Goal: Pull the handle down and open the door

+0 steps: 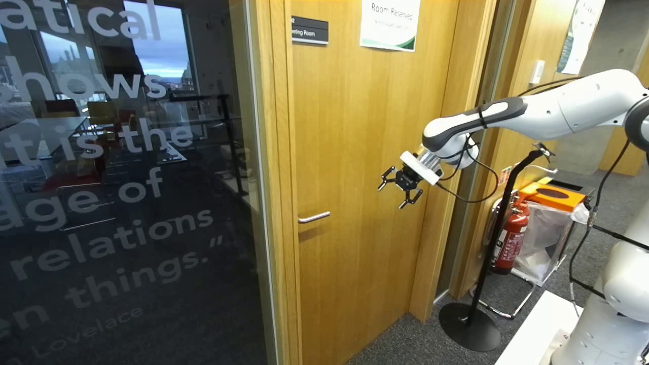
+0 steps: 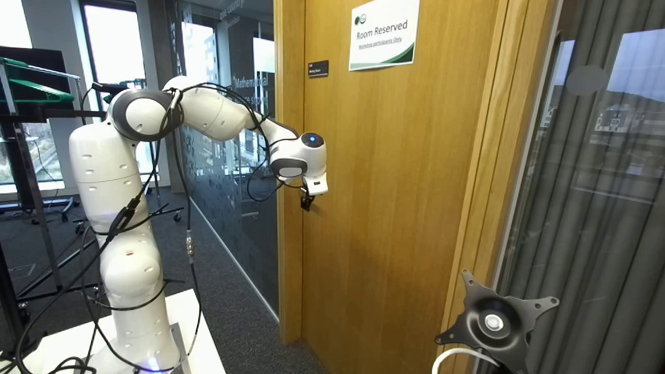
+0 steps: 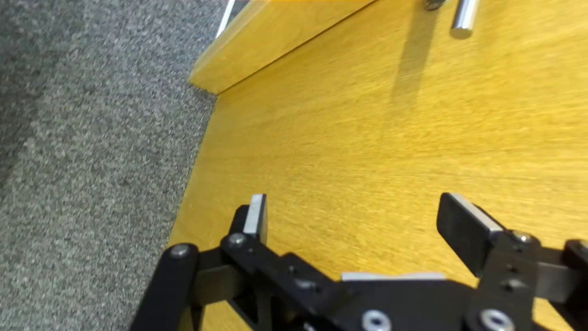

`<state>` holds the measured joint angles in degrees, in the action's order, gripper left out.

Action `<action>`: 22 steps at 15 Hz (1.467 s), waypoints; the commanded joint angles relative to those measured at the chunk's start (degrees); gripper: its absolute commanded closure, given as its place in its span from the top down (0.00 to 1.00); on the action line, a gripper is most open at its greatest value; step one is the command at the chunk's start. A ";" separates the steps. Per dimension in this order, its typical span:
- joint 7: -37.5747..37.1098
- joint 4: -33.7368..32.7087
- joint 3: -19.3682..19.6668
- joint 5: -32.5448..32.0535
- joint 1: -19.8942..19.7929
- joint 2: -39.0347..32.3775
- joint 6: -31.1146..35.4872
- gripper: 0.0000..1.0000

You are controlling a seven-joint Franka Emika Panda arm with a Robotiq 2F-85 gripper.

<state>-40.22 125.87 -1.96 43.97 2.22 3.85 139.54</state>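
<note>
The tall honey-coloured wooden door stands shut in its frame; it also shows in an exterior view and fills much of the wrist view. The slim silver handle is a level bar near the door's left edge. In the wrist view the handle shows only its end at the top. My black gripper is open and empty, apart from the handle and to its right. In an exterior view the gripper is small against the door, and the handle is hidden. The wrist view shows its spread fingers.
A dark glass panel adjoins the door frame. A black stand with a round base, a red fire extinguisher and an orange-topped bin stand beside the arm. A black metal bracket is near the door's other side.
</note>
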 commanded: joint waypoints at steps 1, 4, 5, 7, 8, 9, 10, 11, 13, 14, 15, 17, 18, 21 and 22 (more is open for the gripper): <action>0.13 -1.70 -1.06 12.56 1.36 -0.17 2.27 1.00; 3.67 -3.20 -2.91 24.49 3.29 -1.18 6.66 1.00; 4.63 -3.80 -3.65 25.64 3.82 -1.68 7.52 1.00; 4.96 -4.24 -5.30 22.88 4.92 -2.93 8.01 1.00; 4.10 -4.32 -5.92 20.31 5.33 -3.43 7.88 1.00; 3.48 -4.29 -6.46 17.63 5.72 -3.98 7.64 1.00; 2.79 -4.27 -6.97 14.72 6.18 -4.58 7.76 1.00; 2.21 -4.49 -7.24 11.88 6.49 -5.19 7.65 1.00; 0.76 -4.66 -7.50 5.06 7.00 -6.37 8.28 1.00; -0.07 -4.83 -7.39 1.06 7.19 -6.94 8.99 1.00; -0.51 -5.18 -7.36 -1.69 7.52 -7.67 11.13 1.00; -2.60 -6.44 -7.53 -4.36 8.13 -9.31 15.97 1.00; -3.54 -7.45 -7.81 -3.37 8.50 -10.14 17.59 1.00; -5.68 -10.59 -8.51 -0.96 9.42 -12.64 20.57 1.00; -6.86 -11.56 -8.67 -0.45 9.68 -13.36 20.96 1.00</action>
<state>-43.93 118.42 -9.95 41.85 11.12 -6.61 158.17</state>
